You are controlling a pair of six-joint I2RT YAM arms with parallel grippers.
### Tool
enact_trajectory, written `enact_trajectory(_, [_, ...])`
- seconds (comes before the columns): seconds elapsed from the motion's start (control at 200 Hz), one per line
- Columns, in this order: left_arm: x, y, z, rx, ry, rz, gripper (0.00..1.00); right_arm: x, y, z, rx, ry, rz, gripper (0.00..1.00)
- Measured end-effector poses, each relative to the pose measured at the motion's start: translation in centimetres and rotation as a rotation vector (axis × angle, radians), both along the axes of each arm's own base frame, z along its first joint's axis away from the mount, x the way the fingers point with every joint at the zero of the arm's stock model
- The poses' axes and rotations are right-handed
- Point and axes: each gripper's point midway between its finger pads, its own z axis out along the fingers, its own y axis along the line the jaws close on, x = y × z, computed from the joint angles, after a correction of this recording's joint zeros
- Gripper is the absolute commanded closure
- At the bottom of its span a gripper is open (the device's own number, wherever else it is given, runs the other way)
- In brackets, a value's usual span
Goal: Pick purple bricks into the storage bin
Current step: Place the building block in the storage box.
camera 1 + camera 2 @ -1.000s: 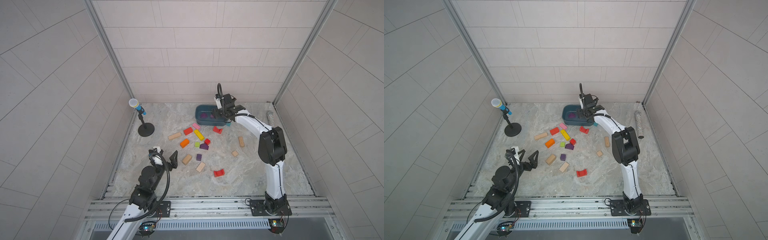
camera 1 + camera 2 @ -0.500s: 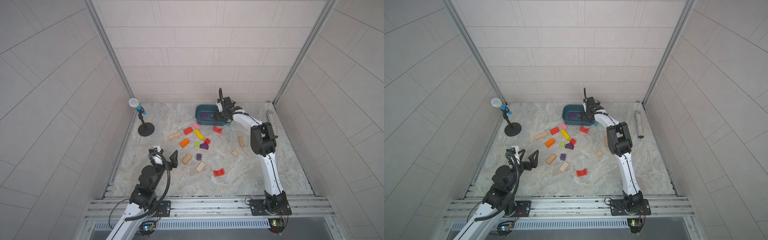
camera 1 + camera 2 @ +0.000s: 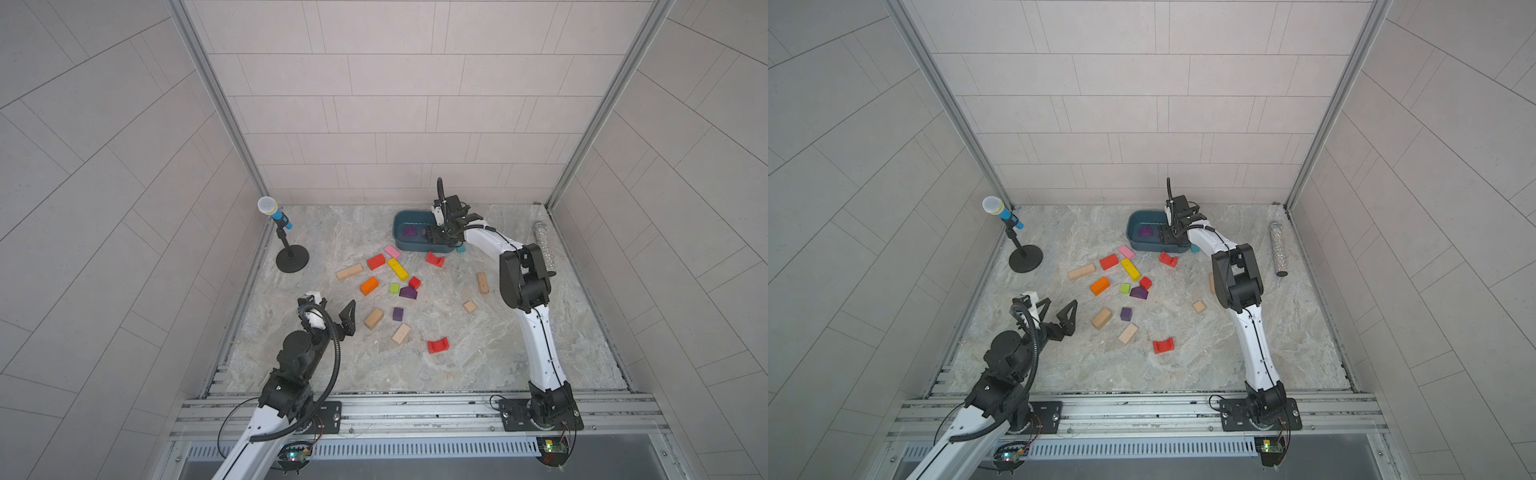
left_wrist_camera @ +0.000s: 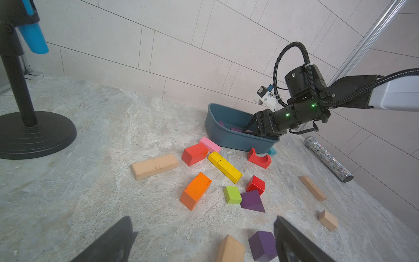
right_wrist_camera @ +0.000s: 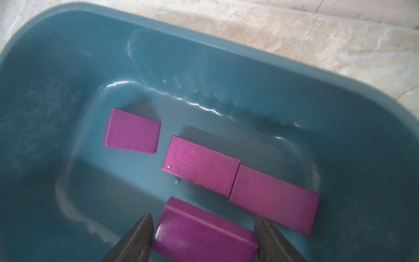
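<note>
The storage bin (image 3: pixel 400 245) (image 3: pixel 1136 245) (image 4: pixel 226 138) (image 5: pixel 226 50) stands at the back of the table. My right gripper (image 3: pixel 432 235) (image 3: pixel 1165 235) (image 4: pixel 251 127) (image 5: pixel 202 216) reaches down into it, closed on a purple brick. The brick (image 5: pixel 204 236) lies blurred between its tips. Three more purple bricks (image 5: pixel 131 131) (image 5: pixel 200 165) (image 5: pixel 272 199) lie flat on the bin floor. Out on the table are a peaked purple brick (image 3: pixel 408 293) (image 3: pixel 1138 293) (image 4: pixel 251 200) and a purple cube (image 3: pixel 398 313) (image 3: pixel 1126 313) (image 4: pixel 263 245). My left gripper (image 3: pixel 336 311) (image 3: pixel 1059 307) (image 4: pixel 203 219) hangs open at the front left, holding nothing.
Red, orange, yellow, green, pink and bare wooden blocks lie scattered mid-table between the bin and my left gripper. A microphone stand (image 3: pixel 291 262) is at the back left. A glittery microphone (image 3: pixel 544 249) lies along the right wall. A small teal block (image 3: pixel 460 248) touches the bin's right end.
The right arm's elbow has swung left while its gripper stayed over the bin. The left arm has not moved.
</note>
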Motion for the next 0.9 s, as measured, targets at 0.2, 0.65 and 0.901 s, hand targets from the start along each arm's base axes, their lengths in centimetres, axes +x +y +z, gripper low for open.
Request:
enact_trajectory(0.2, [0.0,0.0,0.0,0.000,0.000,0.000,0.00,-0.2,0.3,0.5,-0.004,-0.006,0.010,0.10])
enact_trajectory(0.65, [0.0,0.0,0.2,-0.003,-0.008,0.000,0.00,-5.6,2.8,11.9,0.020,-0.174,0.090,0.06])
enact_trajectory(0.901, [-0.2,0.1,0.9,-0.013,-0.034,0.000,0.00,-15.4,7.9,8.0,0.003,-0.076,0.255,0.06])
